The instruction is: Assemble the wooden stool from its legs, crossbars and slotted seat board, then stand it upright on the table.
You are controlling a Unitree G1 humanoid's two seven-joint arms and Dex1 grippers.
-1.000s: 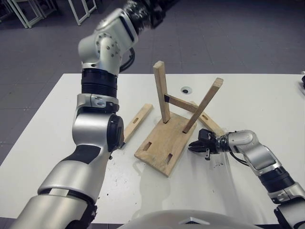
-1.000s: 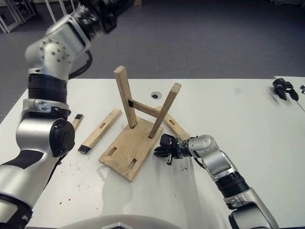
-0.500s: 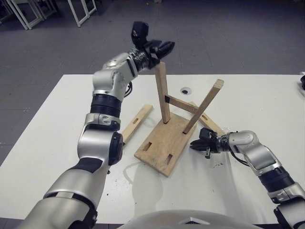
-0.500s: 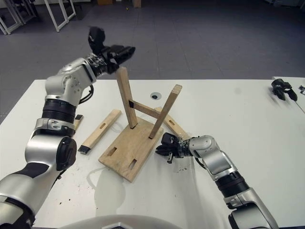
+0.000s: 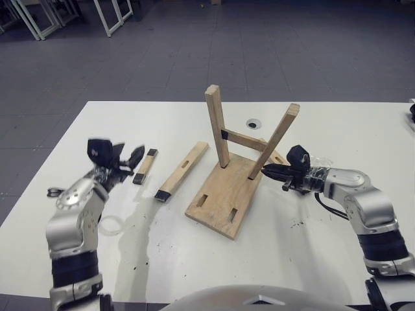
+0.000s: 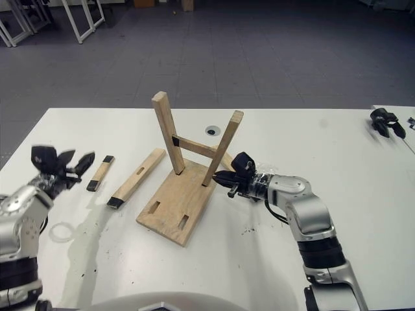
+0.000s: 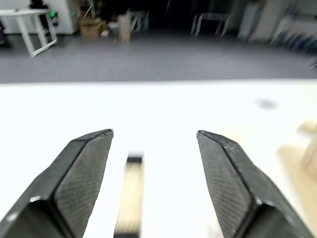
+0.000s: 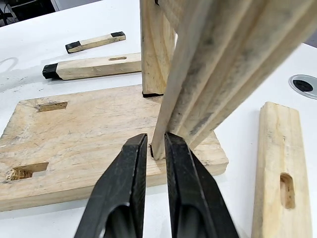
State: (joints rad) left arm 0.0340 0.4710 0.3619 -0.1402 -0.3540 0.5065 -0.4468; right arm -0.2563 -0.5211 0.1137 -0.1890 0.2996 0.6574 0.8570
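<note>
A flat, pale rectangular wooden seat board with cut slots (image 5: 220,197) lies at the middle of the white table (image 5: 337,123), its long side running from about 7 o'clock to 1 o'clock, and two rectangular slots show near its near end. From its far end rise two square light-wood legs: the left leg (image 5: 218,126) stands almost upright, tipped a little toward 11 o'clock, and the right leg (image 5: 275,139) leans strongly toward 1 o'clock. A thin wooden crossbar with a black end (image 5: 245,139) joins the two partway up. With the board as the dial's centre, a loose slotted wooden leg with a black tip (image 5: 183,170) lies flat at 9 o'clock, just beside the board's left edge, and a short wooden crossbar with black ends (image 5: 145,166) lies farther out the same way, apart from it. Another loose slotted wooden leg (image 8: 280,148) lies flat at 2 o'clock, behind the leaning leg. The right gripper (image 8: 156,141) comes in from 3 o'clock, its black fingers drawn together to a thin slit with nothing between them, tips in the air beside the leaning leg, well above the board. The left gripper (image 7: 154,132) hovers over the table well out at 9 o'clock, fingers spread wide and holding nothing, aimed at the short crossbar. A round grey grommet (image 5: 253,122) sits in the table at 12 o'clock, and a pale clear ring (image 5: 109,225) lies at 8 o'clock near the left arm.
</note>
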